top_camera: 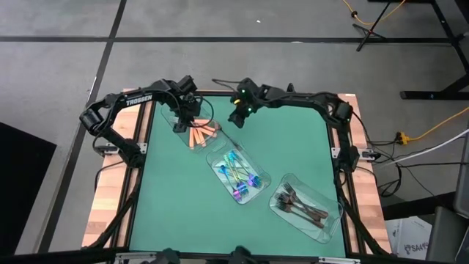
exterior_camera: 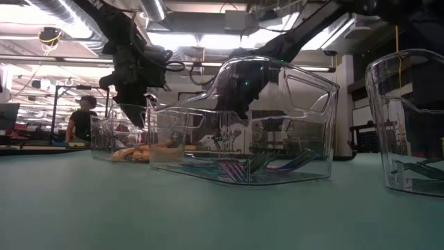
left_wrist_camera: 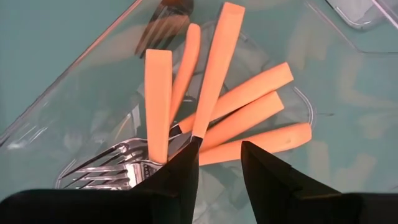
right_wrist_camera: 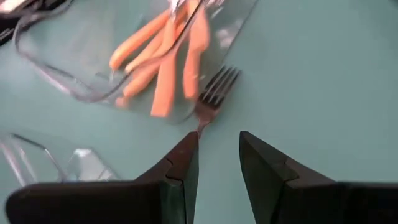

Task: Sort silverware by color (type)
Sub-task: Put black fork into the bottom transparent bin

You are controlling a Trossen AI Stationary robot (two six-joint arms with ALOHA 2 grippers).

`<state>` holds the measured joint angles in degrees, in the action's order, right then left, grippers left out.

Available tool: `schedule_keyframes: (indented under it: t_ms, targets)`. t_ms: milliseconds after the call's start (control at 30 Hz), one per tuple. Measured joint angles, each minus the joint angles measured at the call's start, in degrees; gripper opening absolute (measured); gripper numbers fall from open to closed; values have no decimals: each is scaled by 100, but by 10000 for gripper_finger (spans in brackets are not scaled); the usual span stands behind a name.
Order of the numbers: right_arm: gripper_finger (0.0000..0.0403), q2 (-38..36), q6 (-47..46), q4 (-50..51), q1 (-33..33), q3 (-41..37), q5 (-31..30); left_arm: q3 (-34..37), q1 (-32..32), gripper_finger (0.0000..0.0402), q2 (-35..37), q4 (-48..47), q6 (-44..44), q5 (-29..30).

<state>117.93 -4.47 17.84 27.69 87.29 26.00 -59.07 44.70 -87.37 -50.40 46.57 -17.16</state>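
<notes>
On the green table mat (top_camera: 176, 198), under a ceiling of lit ducts, three clear trays (top_camera: 306, 207) of sorted silverware (top_camera: 238, 174) are seen, the left gripper (left_wrist_camera: 217, 163) held parted over orange-handled forks (left_wrist_camera: 242, 102), the right gripper (right_wrist_camera: 217, 149) parted above a loose fork (right_wrist_camera: 214, 93).

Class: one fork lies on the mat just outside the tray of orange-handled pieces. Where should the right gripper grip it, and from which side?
Probably the thin stem just behind the tines of the fork, coming straight down with the open right gripper straddling it. It lies flat on the mat, tines beside the tray, so the stem is freest.
</notes>
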Motion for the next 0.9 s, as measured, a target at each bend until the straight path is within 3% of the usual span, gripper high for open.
schedule_keyframes:
  t_ms: [200, 900]
  targets:
    - [104, 303, 7, -36, -148, 0, 163, 0, -59, 114, 0, 1, 0, 4]
    - [104, 332, 348, 26, -615, -2, -817, 0, -61, 114, 0, -2, -2, 2]
